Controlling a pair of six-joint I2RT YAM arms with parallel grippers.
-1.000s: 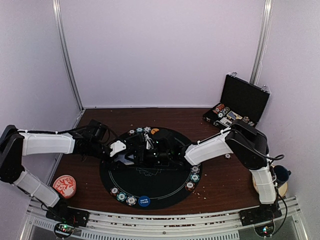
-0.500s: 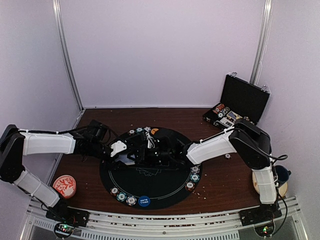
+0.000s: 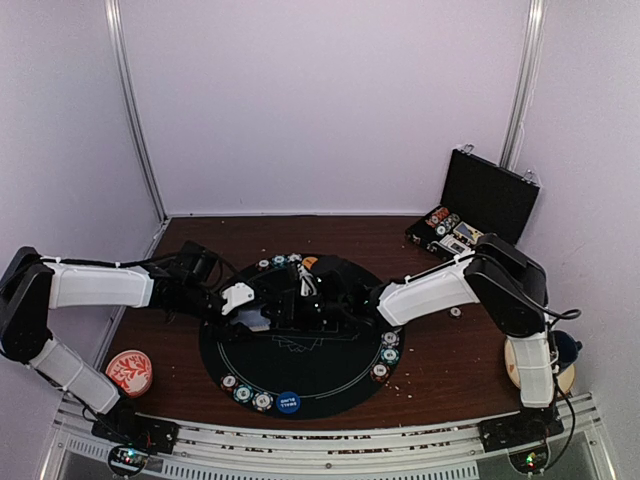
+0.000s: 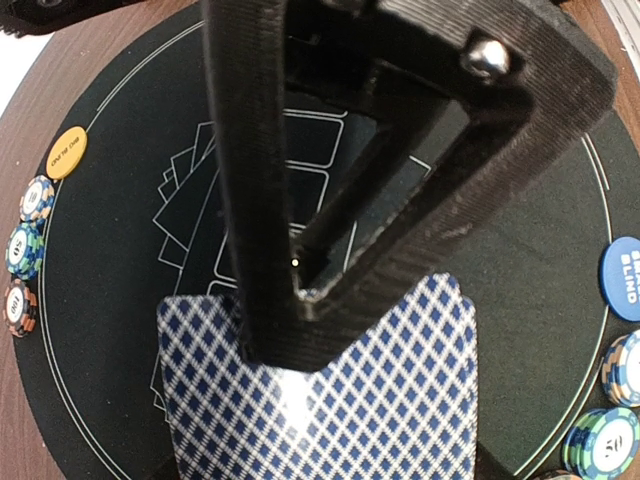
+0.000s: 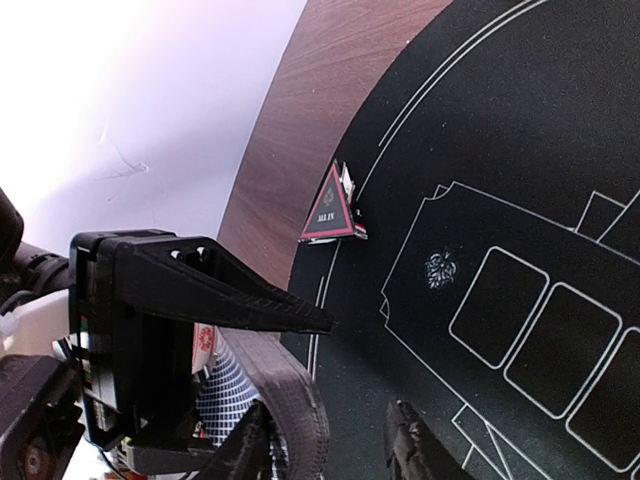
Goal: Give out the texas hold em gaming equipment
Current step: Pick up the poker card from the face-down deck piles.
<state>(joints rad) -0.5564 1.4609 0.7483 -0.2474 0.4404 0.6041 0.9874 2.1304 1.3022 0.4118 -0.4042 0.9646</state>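
The left tool [image 4: 295, 330] pinches the playing cards [image 4: 330, 410] above the black mat [image 4: 540, 230], presenting them to the right tool [image 5: 328, 415], whose fingers stand spread and empty, probably to draw one card.

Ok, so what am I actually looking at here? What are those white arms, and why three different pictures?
Two robot arms with two-finger pincers. The wide picture comes from a camera above and behind them; the other two come from cameras on each wrist. On the wooden table lies a round black mat with poker chips along its edge, a blue disc and a red triangle marker. An open case stands at the back right. The left gripper is clamped on blue-patterned playing cards. The right gripper, jaws apart, holds nothing that I can see.
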